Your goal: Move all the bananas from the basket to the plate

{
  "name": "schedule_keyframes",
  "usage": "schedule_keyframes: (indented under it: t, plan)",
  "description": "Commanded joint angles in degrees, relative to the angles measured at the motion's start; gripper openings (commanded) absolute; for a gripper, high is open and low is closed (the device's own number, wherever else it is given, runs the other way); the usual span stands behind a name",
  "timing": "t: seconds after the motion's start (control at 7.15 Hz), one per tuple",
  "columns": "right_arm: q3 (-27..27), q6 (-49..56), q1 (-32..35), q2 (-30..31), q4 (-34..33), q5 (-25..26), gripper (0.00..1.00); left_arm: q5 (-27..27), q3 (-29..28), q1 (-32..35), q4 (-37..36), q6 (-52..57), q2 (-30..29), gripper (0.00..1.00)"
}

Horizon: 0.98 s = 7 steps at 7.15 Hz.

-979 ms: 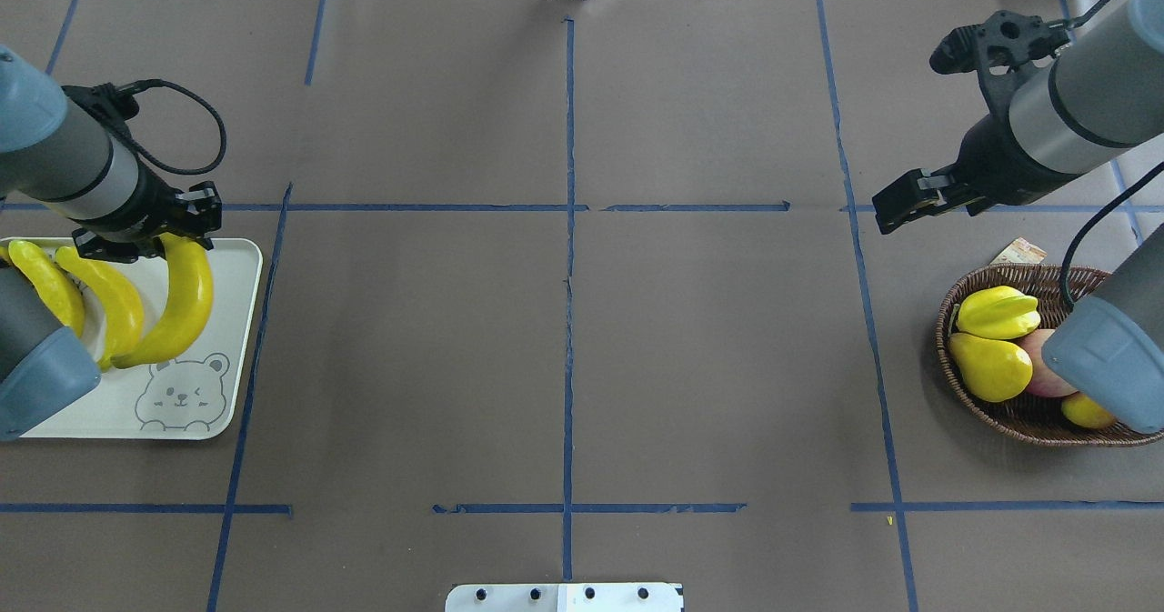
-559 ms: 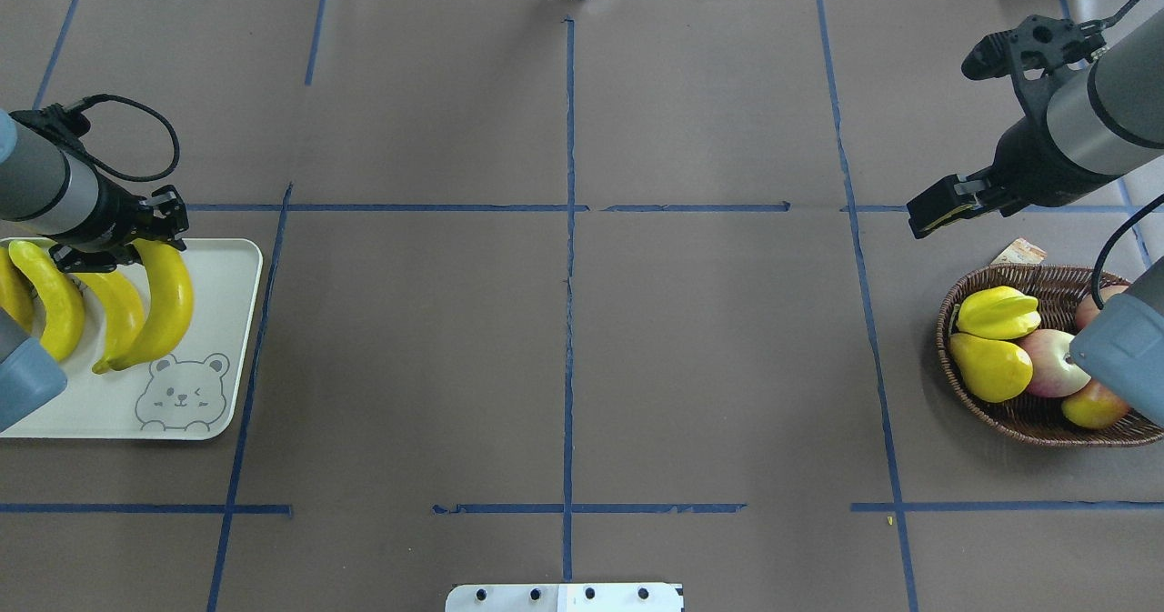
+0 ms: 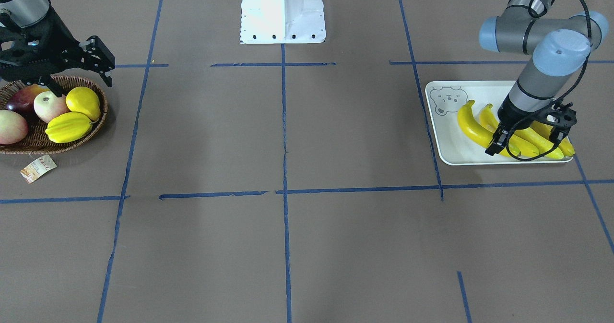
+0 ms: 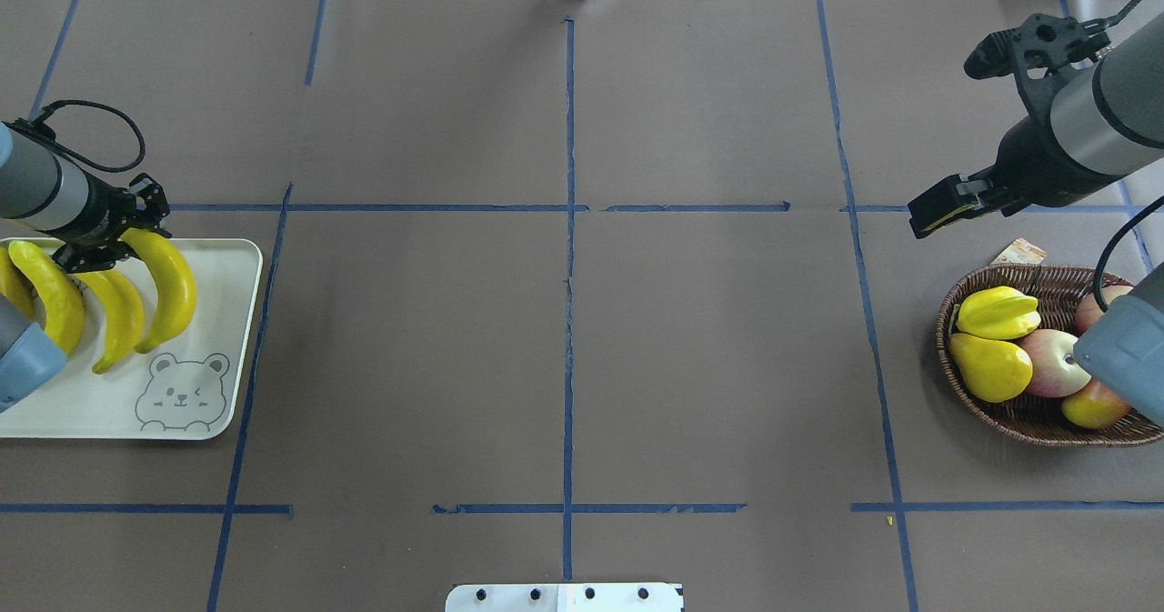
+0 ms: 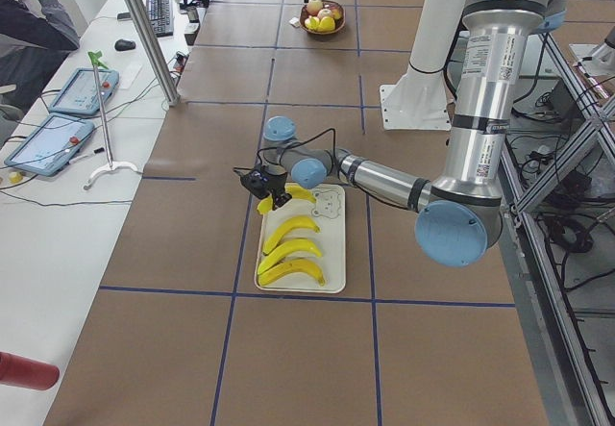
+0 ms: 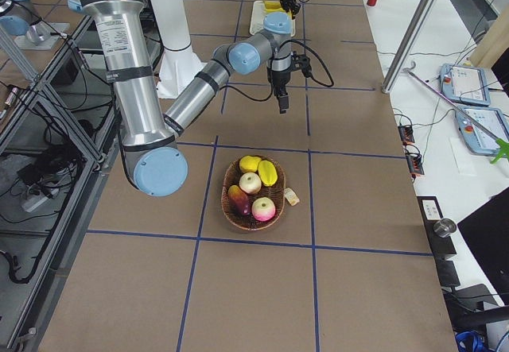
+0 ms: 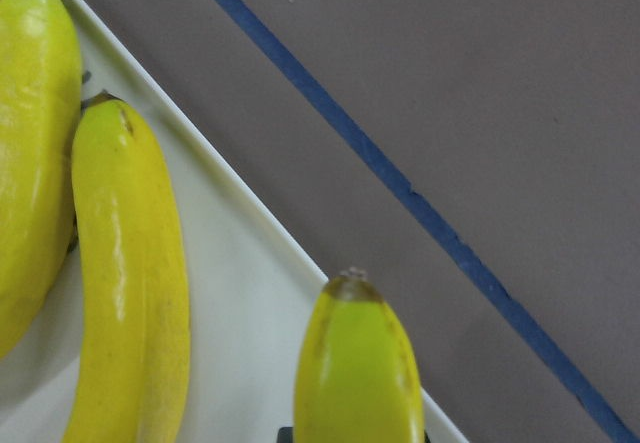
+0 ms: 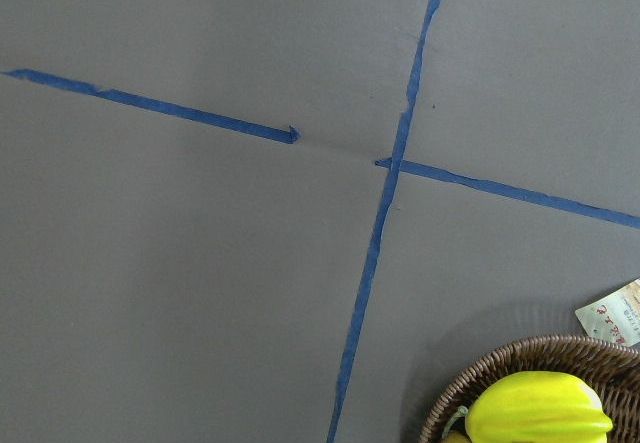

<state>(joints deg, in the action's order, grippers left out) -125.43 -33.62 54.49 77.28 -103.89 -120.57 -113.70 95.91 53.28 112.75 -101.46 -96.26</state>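
Observation:
Three yellow bananas lie side by side on the white bear-print plate [image 4: 109,412] at my left. My left gripper [image 4: 123,235] is low over the plate's far edge, shut on the far end of a fourth banana [image 4: 168,289], which is held apart from its neighbour [image 4: 123,316]. The left wrist view shows that banana's tip [image 7: 355,363] and the plate rim [image 7: 250,293]. My right gripper [image 4: 928,216] is open and empty, hovering just beyond the wicker basket [image 4: 964,394]. I see no banana in the basket.
The basket holds a starfruit [image 4: 996,312], a rounded yellow fruit [image 4: 991,366] and apples [image 4: 1050,362]; its paper tag [image 4: 1018,251] lies on the table. Blue tape lines cross the brown table. A white mount [image 3: 283,11] stands at the robot's edge.
My left gripper has moved left and down with its banana, which is still held over the plate, apart from the others. My right gripper drew back to the right, then stopped.

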Motion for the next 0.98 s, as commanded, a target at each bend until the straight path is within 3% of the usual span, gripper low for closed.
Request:
schedule_keyframes:
  t: [0.0,0.14,0.56,0.84]
  plan:
    - [-0.3,-0.2,0.0,0.1,0.0,0.0,0.99,0.0,-1.2,2.0,0.2,2.6,-0.1,0.43]
    - [-0.3,-0.3,0.0,0.0,0.0,0.0,0.99,0.0,-1.3,2.1,0.2,4.8,0.5,0.99]
    - [-0.3,-0.3,0.0,0.0,0.0,0.0,0.99,-0.3,-0.4,2.2,0.8,6.5,1.9,1.00]
    - [-0.2,0.4,1.1,0.1,-0.3,0.0,0.99,-0.8,3.2,2.5,0.1,13.9,3.8,1.00]
